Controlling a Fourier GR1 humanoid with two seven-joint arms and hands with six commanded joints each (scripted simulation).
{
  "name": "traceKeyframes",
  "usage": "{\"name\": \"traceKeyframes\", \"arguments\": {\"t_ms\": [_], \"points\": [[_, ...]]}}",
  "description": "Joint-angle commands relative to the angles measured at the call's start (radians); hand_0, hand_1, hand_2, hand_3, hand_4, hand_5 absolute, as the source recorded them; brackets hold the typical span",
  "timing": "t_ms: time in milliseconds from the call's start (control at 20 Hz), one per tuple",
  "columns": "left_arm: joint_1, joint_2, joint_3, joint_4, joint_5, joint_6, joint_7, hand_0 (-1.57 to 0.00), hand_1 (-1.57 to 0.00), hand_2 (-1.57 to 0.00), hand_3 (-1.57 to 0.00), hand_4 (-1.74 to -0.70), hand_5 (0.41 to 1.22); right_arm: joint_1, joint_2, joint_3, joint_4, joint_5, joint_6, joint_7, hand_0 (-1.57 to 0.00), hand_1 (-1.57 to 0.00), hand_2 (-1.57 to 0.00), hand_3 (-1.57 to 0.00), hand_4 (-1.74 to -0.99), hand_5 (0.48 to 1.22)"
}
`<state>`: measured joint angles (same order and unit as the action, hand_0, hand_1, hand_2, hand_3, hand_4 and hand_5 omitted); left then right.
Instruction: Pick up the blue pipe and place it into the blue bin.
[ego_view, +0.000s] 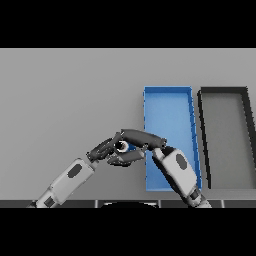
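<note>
My right hand (142, 140) has its fingers curled round the blue pipe (131, 147) just left of the blue bin (169, 95) — pickup looks done, placing remains — while my left hand (102, 150), fingers unclear, sits alongside.

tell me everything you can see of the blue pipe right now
Only a small patch of the blue pipe shows, a bright blue bit peeking out between dark fingers. The right robot hand reaches across from the right and curls around it, while the left robot hand meets it from the left. It sits just left of the blue bin, outside its wall. One round, open end shows; its length and other end are hidden, and whether it is lifted off the table cannot be told.
</note>
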<state>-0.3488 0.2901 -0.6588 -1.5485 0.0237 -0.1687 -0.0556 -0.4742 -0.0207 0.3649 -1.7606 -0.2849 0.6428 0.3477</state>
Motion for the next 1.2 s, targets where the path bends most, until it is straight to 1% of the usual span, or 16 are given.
{"name": "traceKeyframes", "arguments": {"t_ms": [0,100,200,250,400,450,550,700,750,800,900,950,1000,1050,1100,1150], "points": [[0.007,0.01,-0.001,-0.004,-0.006,0.003,-0.005,-0.12,-0.12,-0.1,-0.11,-0.91,0.735,0.002,0.005,0.001,-0.005,0.013,-0.002,-0.004,-1.57,-1.57,-1.57,-1.57,-1.496,1.216],[0.002,0.027,0.014,-0.006,0.012,-0.008,-0.004,-0.08,-0.07,-0.07,-0.07,-0.89,0.664,-0.006,0.021,-0.005,0.011,0.047,-0.007,-0.015,-1.57,-1.57,-1.57,-1.57,-1.495,1.218],[0.01,0.013,0.005,-0.006,0.02,-0.008,0.021,-0.05,-0.05,-0.04,-0.05,-0.89,0.617,-0.008,0.03,-0.01,-0.003,0.028,-0.004,0.016,-1.57,-1.57,-1.57,-1.57,-1.491,1.219],[0.001,0.005,0.01,0.003,0.031,-0.009,0.042,-0.04,-0.04,-0.03,-0.04,-0.89,0.599,-0.011,0.035,-0.018,0.005,0.03,0.002,0.02,-1.57,-1.57,-1.57,-1.57,-1.49,1.22],[0.011,0.002,0.015,0.003,0.039,-0.003,0.052,-0.02,-0.02,-0.02,-0.02,-0.9,0.569,0.002,0.048,-0.03,-0.004,0.008,0.002,0.02,-1.57,-1.57,-1.57,-1.57,-1.488,1.22],[0.006,-0.008,0.011,0.002,0.034,0.005,0.066,-0.02,-0.01,-0.01,-0.01,-0.9,0.562,-0.006,0.052,-0.041,-0.004,-0.008,-0.005,0.042,-1.57,-1.57,-1.57,-1.57,-1.489,1.22],[0.012,-0.01,0.008,0.017,0.034,0.004,0.083,-0.01,-0.01,-0.01,-0.01,-0.9,0.548,-0.026,0.071,-0.063,-0.015,-0.093,-0.042,0.118,-1.57,-1.57,-1.57,-1.57,-1.491,1.221],[0.015,-0.007,0.008,0.023,0.038,-0.002,0.089,0.0,0.0,0.0,0.0,-0.91,0.524,-0.082,0.056,-0.104,-0.045,-0.227,-0.095,0.229,-1.57,-1.57,-1.57,-1.57,-1.613,1.221],[0.016,-0.003,0.009,0.016,0.041,-0.004,0.092,0.0,0.0,0.0,0.0,-0.91,0.514,-0.116,0.035,-0.128,-0.052,-0.294,-0.138,0.254,-1.57,-1.57,-1.57,-1.57,-1.639,1.221],[0.009,-0.011,0.008,0.007,0.047,-0.003,0.103,0.0,0.0,0.0,0.0,-0.92,0.507,-0.155,-0.008,-0.127,-0.039,-0.349,-0.196,0.262,-1.57,-1.57,-1.57,-1.57,-1.659,1.221],[0.025,-0.003,0.004,0.018,0.047,-0.012,0.094,0.0,0.0,0.0,0.0,-0.92,0.503,-0.247,-0.121,-0.133,-0.048,-0.507,-0.333,0.259,-1.57,-1.57,-1.57,-1.57,-1.689,1.171],[0.026,-0.007,0.0,0.01,0.044,-0.007,0.108,0.0,0.0,0.0,0.0,-0.92,0.503,-0.322,-0.139,-0.171,-0.028,-0.556,-0.363,0.255,-1.57,-1.57,-1.57,-1.57,-1.699,1.154],[0.026,-0.001,0.002,0.007,0.044,-0.008,0.111,0.0,0.0,0.0,0.0,-0.92,0.503,-0.37,-0.152,-0.206,-0.01,-0.594,-0.382,0.232,-1.57,-1.57,-1.57,-1.57,-1.707,1.141],[0.031,0.005,0.001,-0.007,0.048,-0.012,0.106,0.0,0.0,0.0,0.0,-0.92,0.503,-0.41,-0.19,-0.24,0.007,-0.599,-0.374,0.213,-1.57,-1.57,-1.57,-1.57,-1.714,1.134],[0.031,0.008,-0.001,-0.015,0.042,-0.008,0.096,0.0,0.0,0.0,0.0,-0.91,0.502,-0.447,-0.201,-0.255,0.031,-0.582,-0.385,0.194,-1.57,-1.57,-1.57,-1.57,-1.72,1.127],[0.028,0.011,-0.001,-0.025,0.038,-0.005,0.094,0.0,0.0,0.0,0.0,-0.91,0.502,-0.479,-0.217,-0.278,0.041,-0.58,-0.423,0.193,-1.57,-1.57,-1.57,-1.57,-1.724,1.117]]}}
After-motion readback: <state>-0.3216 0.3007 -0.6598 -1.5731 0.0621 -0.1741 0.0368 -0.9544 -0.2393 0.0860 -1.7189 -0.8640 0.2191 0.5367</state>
